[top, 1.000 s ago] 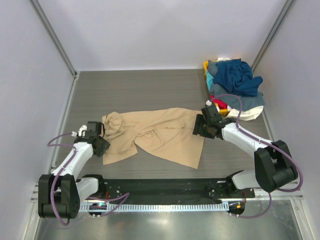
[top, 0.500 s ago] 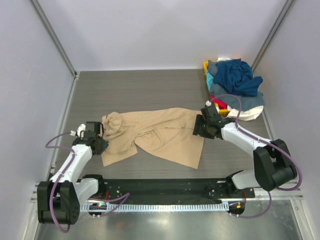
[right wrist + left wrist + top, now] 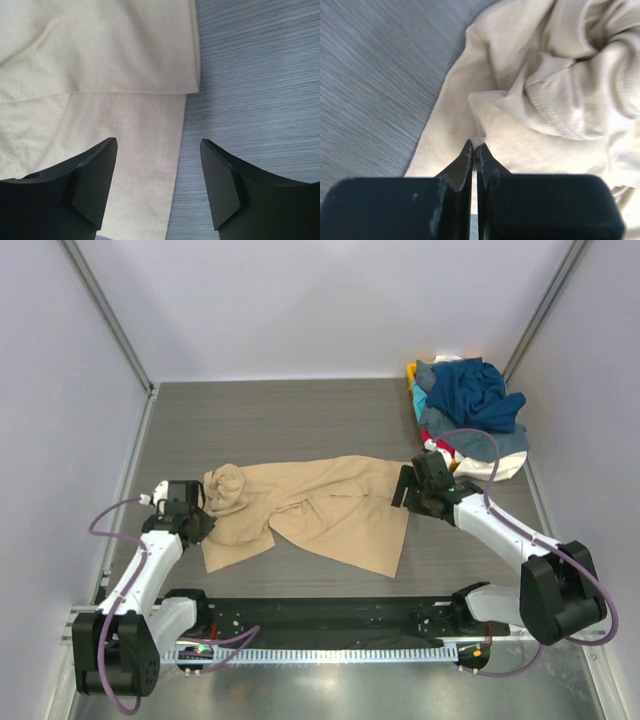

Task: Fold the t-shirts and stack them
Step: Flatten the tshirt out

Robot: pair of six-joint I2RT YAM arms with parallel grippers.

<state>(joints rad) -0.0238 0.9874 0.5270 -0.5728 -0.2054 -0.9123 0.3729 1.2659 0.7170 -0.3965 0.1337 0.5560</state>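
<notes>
Tan tee (image 3: 320, 510) lies crumpled at centre of bench (image 3: 280, 420). Left fingers (image 3: 466, 159) closed, pinching a fold near its left edge. Right fingers (image 3: 95, 180) spread open over its right hem. Pile (image 3: 468, 405) of other tees at upper right.

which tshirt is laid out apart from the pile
The tan t-shirt, spread out alone mid-table; the rest lie heaped in the pile at the far right corner.

One tan t-shirt (image 3: 320, 510), one heap of coloured t-shirts (image 3: 470, 410), two arms (image 3: 148, 562) (image 3: 500, 530).
</notes>
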